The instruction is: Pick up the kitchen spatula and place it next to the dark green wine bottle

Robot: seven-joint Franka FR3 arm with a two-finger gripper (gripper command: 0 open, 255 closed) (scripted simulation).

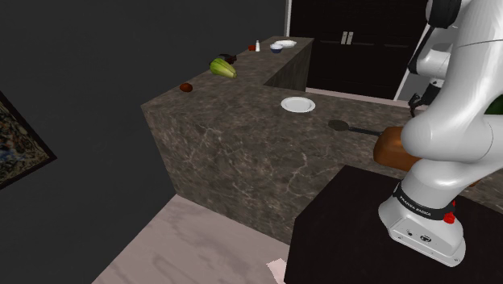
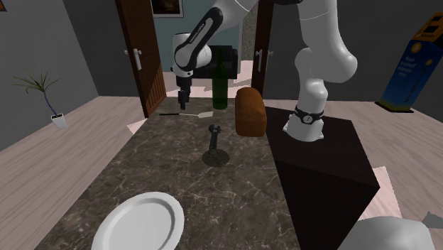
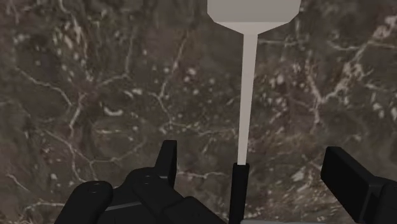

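The spatula lies flat on the dark marbled countertop, near the dark green wine bottle on the second exterior view's left; its pale blade points toward the bottle and its dark handle away from it. The gripper hangs just above the handle end, farther from the bottle than the blade; its jaws are spread wide, with the handle between the fingers and touched by neither. A brown loaf stands just beside the bottle on its other side; a black utensil and a white plate lie well apart from the bottle, nearer that camera.
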